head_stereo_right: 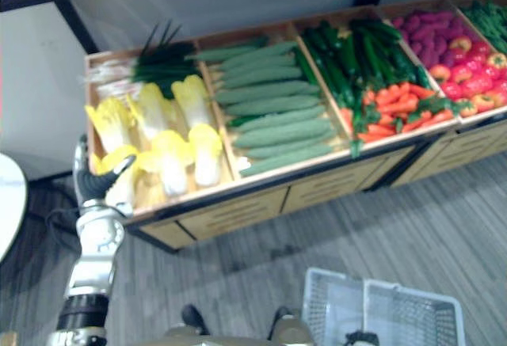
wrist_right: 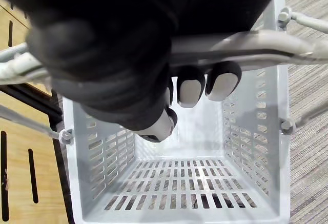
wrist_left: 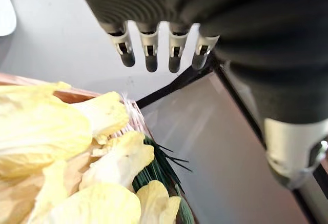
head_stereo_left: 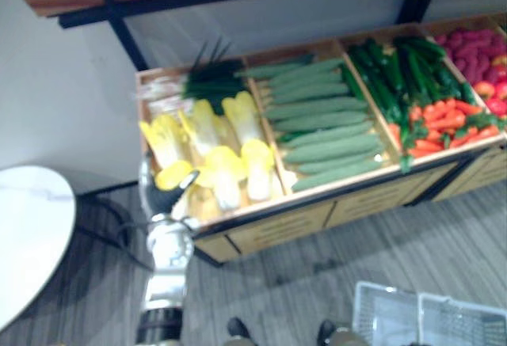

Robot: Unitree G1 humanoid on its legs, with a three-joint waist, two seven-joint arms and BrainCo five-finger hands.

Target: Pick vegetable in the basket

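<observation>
The basket [wrist_right: 246, 131] is slotted grey plastic; the produce stand [head_stereo_right: 230, 213] is pale matt wood.

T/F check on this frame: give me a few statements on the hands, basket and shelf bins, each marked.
1. The right hand is curled round the basket handle. True.
2. The cucumbers lie in the bin next to the cabbages. True.
3. The left hand is over the cucumbers. False: it is at the cabbages.
4. The left hand's fingers are straight and hold nothing. True.
5. The basket already holds a cabbage. False: nothing lies in it.
</observation>
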